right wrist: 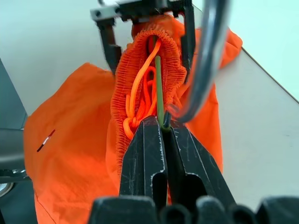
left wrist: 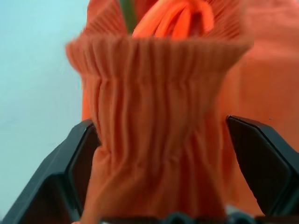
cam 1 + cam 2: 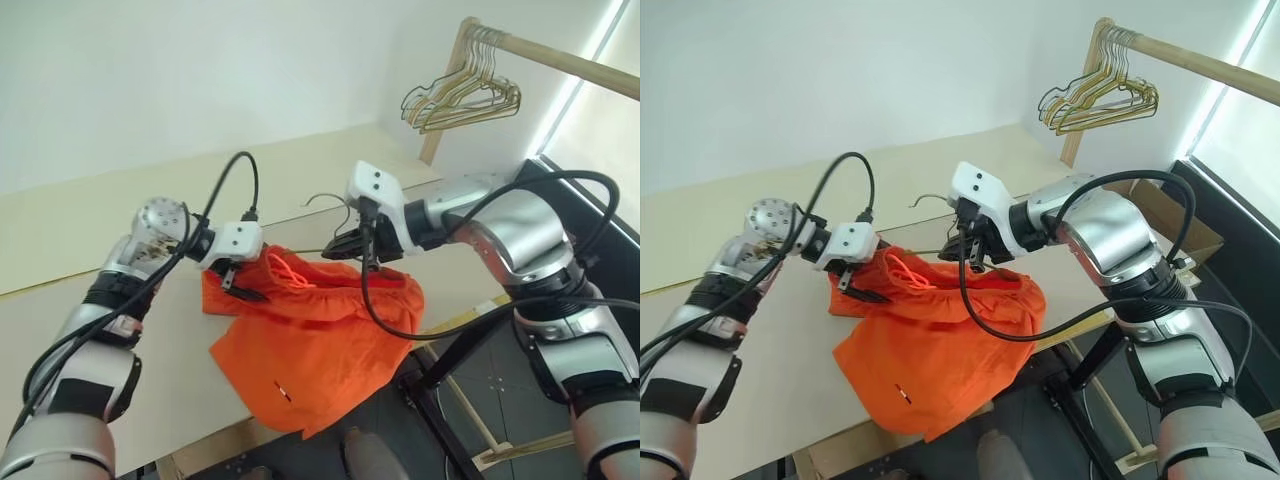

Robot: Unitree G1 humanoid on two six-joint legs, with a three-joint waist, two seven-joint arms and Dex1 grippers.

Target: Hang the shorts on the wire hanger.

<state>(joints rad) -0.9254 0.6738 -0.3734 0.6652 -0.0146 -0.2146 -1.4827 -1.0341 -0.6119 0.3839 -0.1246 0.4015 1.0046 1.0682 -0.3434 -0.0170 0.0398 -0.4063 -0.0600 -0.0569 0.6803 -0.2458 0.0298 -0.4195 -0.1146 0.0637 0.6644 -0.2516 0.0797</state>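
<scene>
Right gripper point(image 1: 164, 128), centre frame in the head views, is clamped on the wire hanger point(image 1: 159, 84), whose thin green wire runs inside the gathered waistband of the shorts point(image 3: 310, 350). Left gripper point(image 2: 163, 154), at centre left, has its fingers point(image 2: 261, 158) spread apart on either side of the waistband. Orange fabric drapes over the table point(image 3: 60, 310) edge. Farther off, upper right, gold hangers point(image 3: 465, 95) dangle from a wooden rail point(image 3: 570, 62).

Head views look down across the table point(image 3: 120, 330); wrist views face the shorts point(image 2: 159, 140) closely.
</scene>
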